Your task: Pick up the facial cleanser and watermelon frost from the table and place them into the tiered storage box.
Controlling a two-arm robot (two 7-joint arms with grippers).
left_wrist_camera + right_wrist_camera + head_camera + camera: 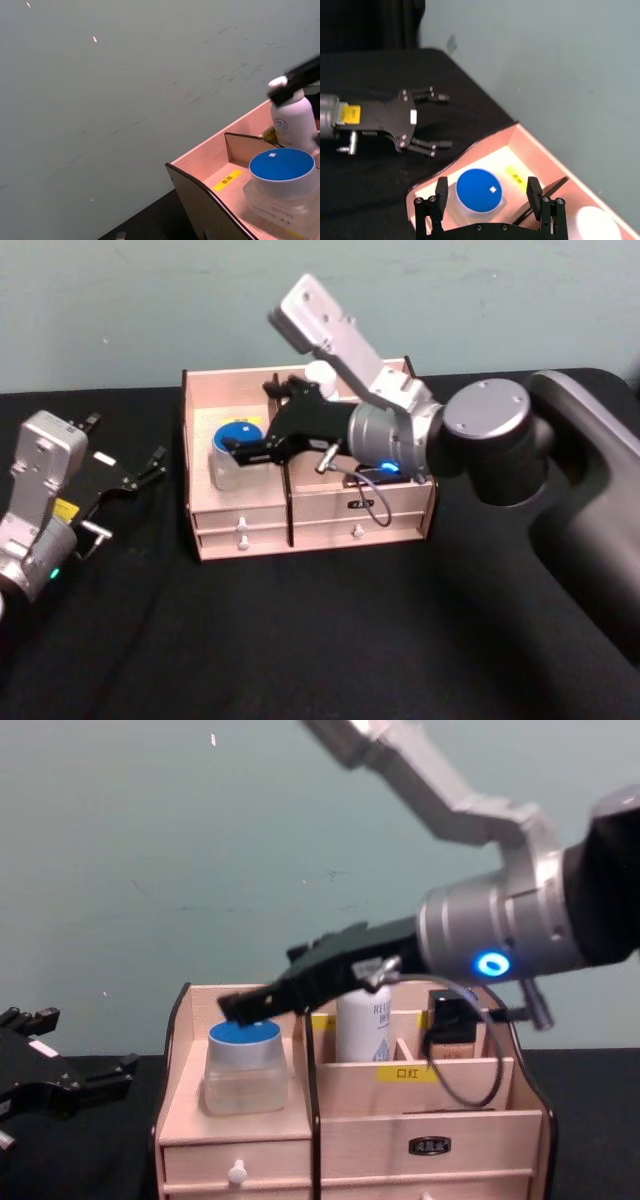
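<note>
Right now my right gripper (262, 422) hangs over the left compartment of the tiered storage box (305, 520), arm reaching in from the right with a blue light lit on the wrist. Its 2 fingers (441, 190) are spread wide and hold nothing. Directly below them sits the jar with the blue lid (238, 435), upright, its axis vertical and the round lid facing straight up; it is short and squat rather than long. In my right wrist view the lid sits between the 2 fingertips but lower, not touched by either. From the chest view my fingertips hover just above the lid's rim, close, and I cannot tell whether they graze it.

Behind the dark divider, in the taller back section, the white bottle (362, 1012) stands upright too, long axis vertical, cap up. It is beside my gripper's far finger, just past the jar. A yellow label (227, 179) lies on the compartment floor next to the jar. Below are the small drawers with a white knob (236, 1172).

My left gripper (125, 475) rests low over the black table (300, 640), well left of the box, fingers parted and empty.
</note>
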